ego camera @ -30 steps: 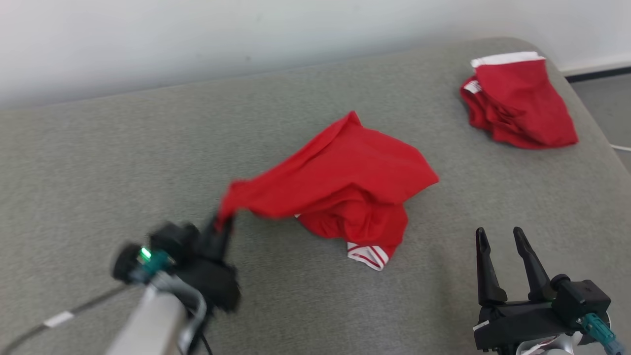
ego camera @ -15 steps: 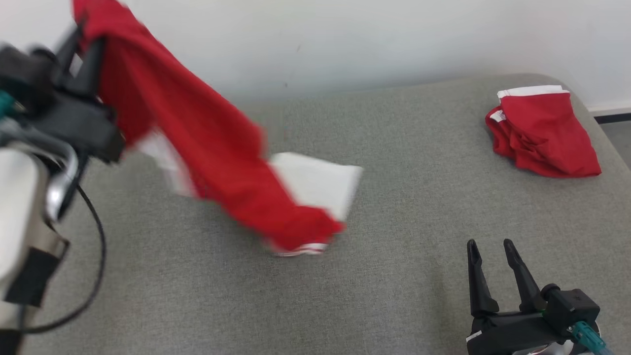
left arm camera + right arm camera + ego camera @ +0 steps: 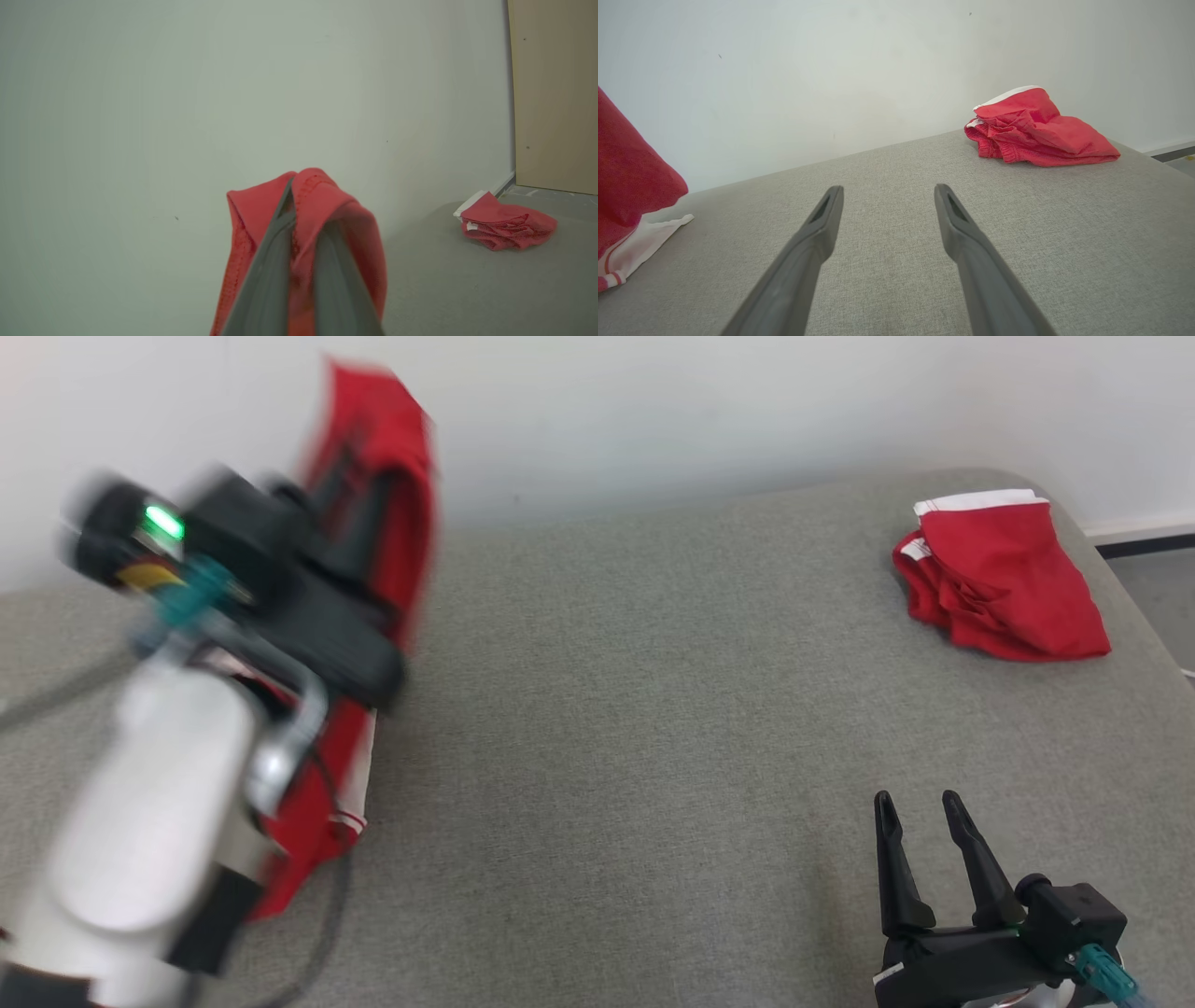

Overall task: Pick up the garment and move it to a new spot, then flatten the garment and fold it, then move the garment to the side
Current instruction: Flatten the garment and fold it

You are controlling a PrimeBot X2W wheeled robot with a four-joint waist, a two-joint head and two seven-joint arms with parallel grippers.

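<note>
- Head view: the left gripper [image 3: 359, 499] is raised at the left, blurred, its fingers pinched tight on the red garment [image 3: 406, 523]. The garment hangs from it in front of the white wall [image 3: 653, 411], and its lower end reaches down past the pale forearm [image 3: 149, 821].
- A second red garment [image 3: 1004, 588] with a white band lies bunched by the far right corner of the grey cloth-covered surface [image 3: 653, 709], well apart from the held one.
- The right gripper [image 3: 917, 800] sits low at the right, its fingers spread wide and holding nothing. Open grey cloth lies between the two arms, and the surface's rounded right edge drops to the floor [image 3: 1148, 579].
- Left wrist view: red cloth drapes over both closed fingers [image 3: 275, 261]. A beige panel [image 3: 556, 93] stands beyond the wall's right end.
- Right wrist view: from low down, the hanging garment's white hem [image 3: 640, 238] with its red stripes rests on the surface at the left. The parted fingers [image 3: 812, 242] point across bare cloth towards the wall.
</note>
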